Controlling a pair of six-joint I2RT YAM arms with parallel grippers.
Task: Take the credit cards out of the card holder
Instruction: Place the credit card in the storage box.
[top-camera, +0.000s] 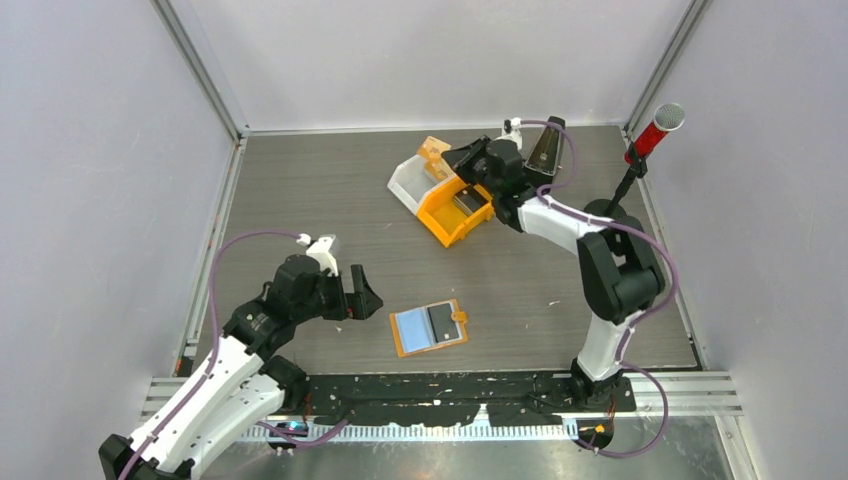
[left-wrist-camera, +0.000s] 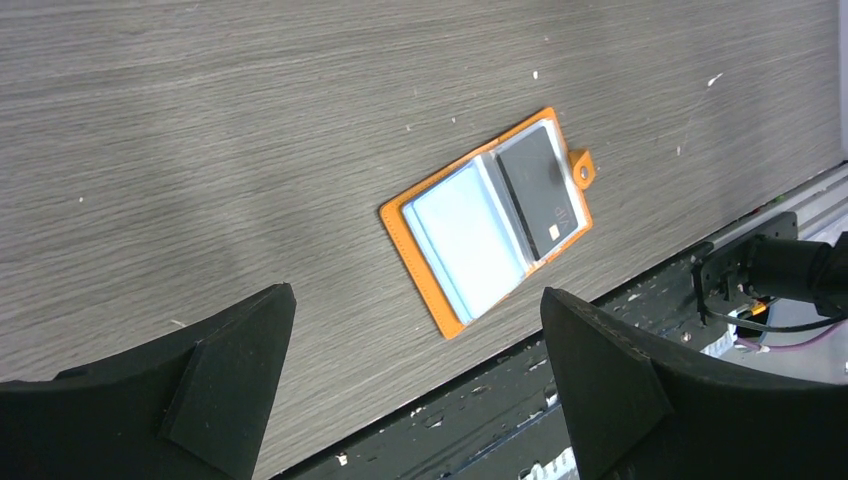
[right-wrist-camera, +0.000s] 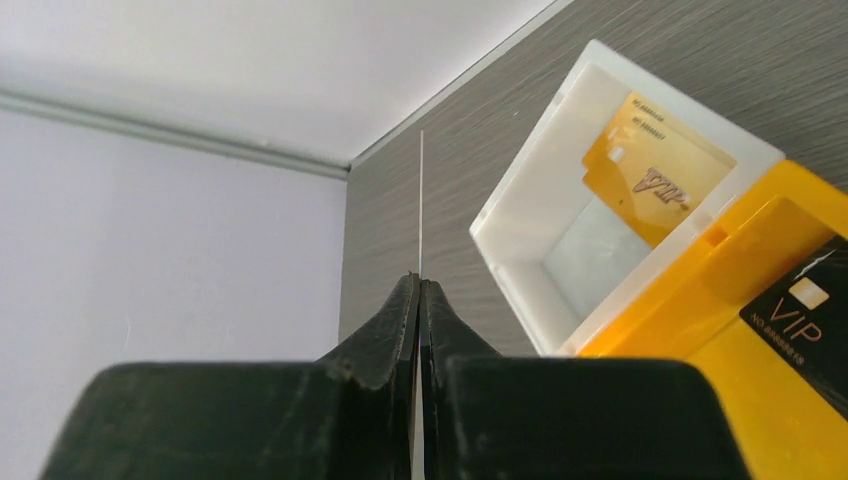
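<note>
1. While your right gripper (right-wrist-camera: 420, 285) works far beyond the card holder (left-wrist-camera: 470, 240), toward the back wall, its jaws are clenched on a thin card (right-wrist-camera: 421, 200), seen edge-on as a pale hairline. Pinching the flat faces makes sense, since a stiff, slick card offers little else to grip.
2. Also far beyond the card holder, close to that grip, sit a white bin (right-wrist-camera: 515, 225) and an orange bin (right-wrist-camera: 680, 290), both of smooth, square-walled plastic. A gold card (right-wrist-camera: 640, 180) leans inside the white one and a second black card (right-wrist-camera: 805, 300) lies in the orange one, so these look like your drop points.
3. The card holder lies opened flat on the grey wood-grain table (top-camera: 330, 200). It has an orange cover, pale blue and clear sleeves, and a small rounded tab (left-wrist-camera: 582, 168) at one edge. Spread open like this, it leaves the sleeves in reach.
4. A black card (left-wrist-camera: 540, 190), matte with a small pale chip mark, fills the sleeve on the tab side. You cannot tell whether the pale blue side holds one.
5. Your left gripper (left-wrist-camera: 417, 300) hangs just left of the card holder, jaws spread wide and empty. Its blunt black wedge-shaped pads (left-wrist-camera: 225, 370) point toward the holder, probably ready to pin it or pull from it.
</note>
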